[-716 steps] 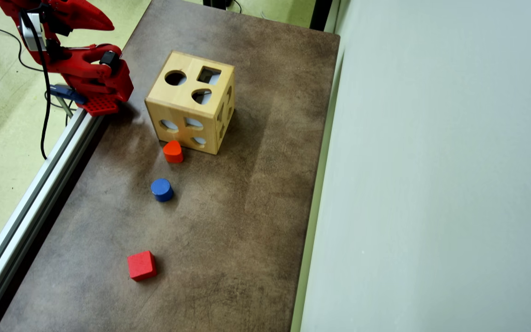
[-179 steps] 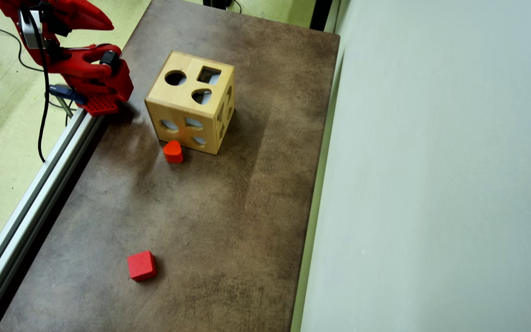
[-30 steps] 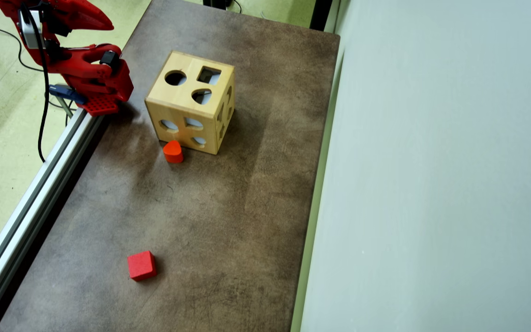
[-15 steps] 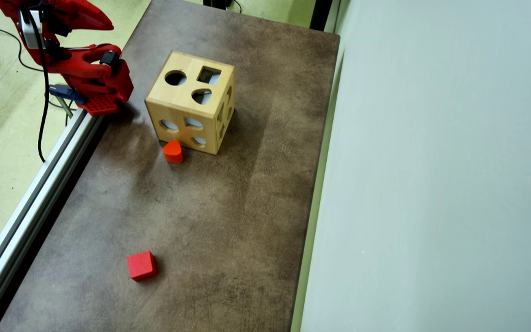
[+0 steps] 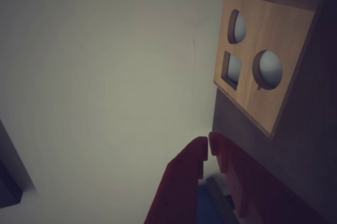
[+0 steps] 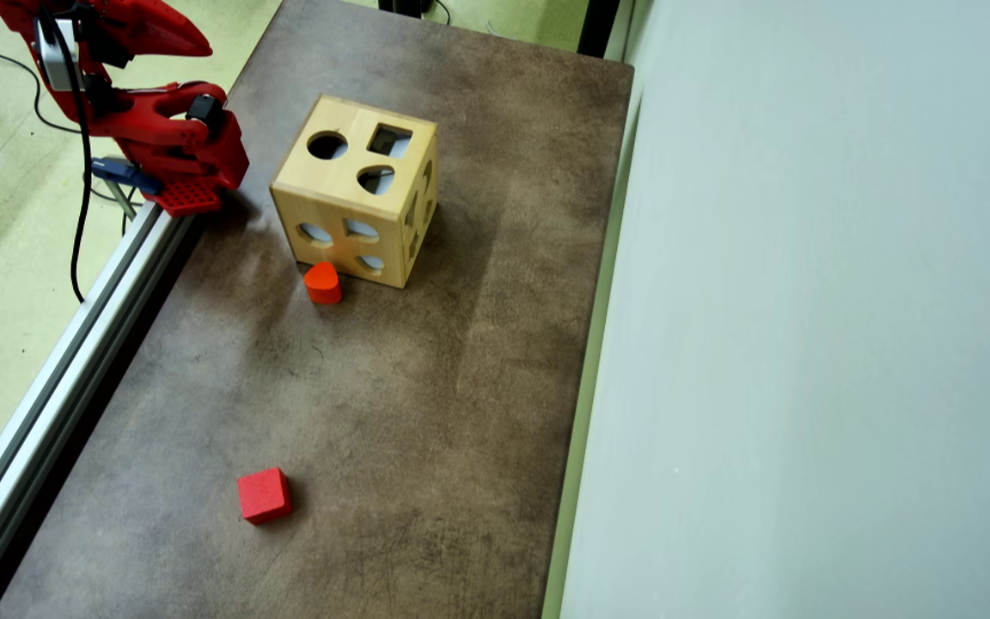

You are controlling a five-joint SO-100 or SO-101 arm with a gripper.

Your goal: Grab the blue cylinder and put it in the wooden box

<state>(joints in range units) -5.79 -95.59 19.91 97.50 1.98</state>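
On the brown table the wooden box sits at 11 o'clock in the overhead view, unmoved. The blue cylinder, out on the table earlier, is no longer seen in either view. The red cube stays at 7 o'clock. Both views show the gripper, its tips together.

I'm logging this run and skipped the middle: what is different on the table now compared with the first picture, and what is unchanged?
The small blue cylinder block that stood on the brown table between the orange-red rounded block and the red cube is gone; no view shows it now. The light-wood box with cut-out holes, both red blocks and the folded red arm sit as before, gripper shut.
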